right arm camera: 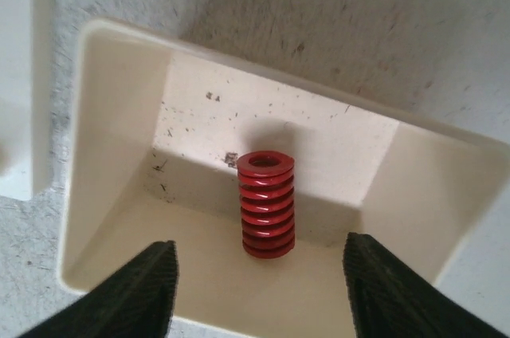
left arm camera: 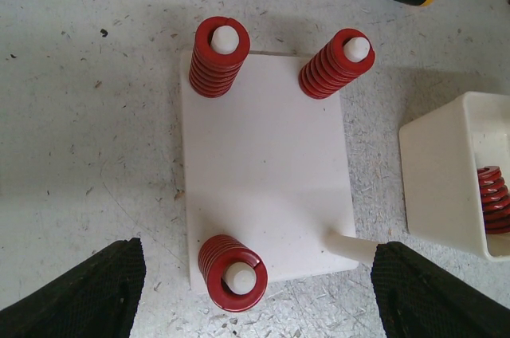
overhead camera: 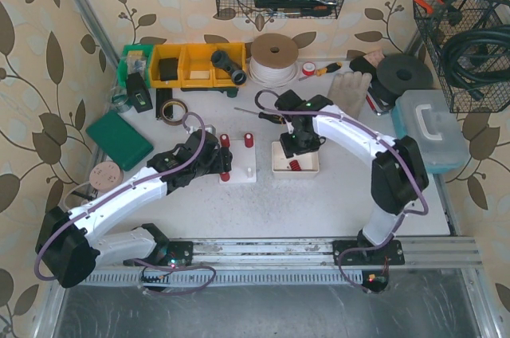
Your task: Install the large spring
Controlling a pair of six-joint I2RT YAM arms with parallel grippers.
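1. Your right claw (right arm camera: 256,270) is spread and holds nothing; the large spring (right arm camera: 267,204) sits in the white bin (right arm camera: 111,155) between its fingers.
2. Your left claw (left arm camera: 256,274), also spread, hangs over the peg plate (left arm camera: 263,163).

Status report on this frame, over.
Left tool open above plate, three pegs filled, one peg bare. Right tool open over spring, on its side in bin, not gripped. Nothing blocking that peg.
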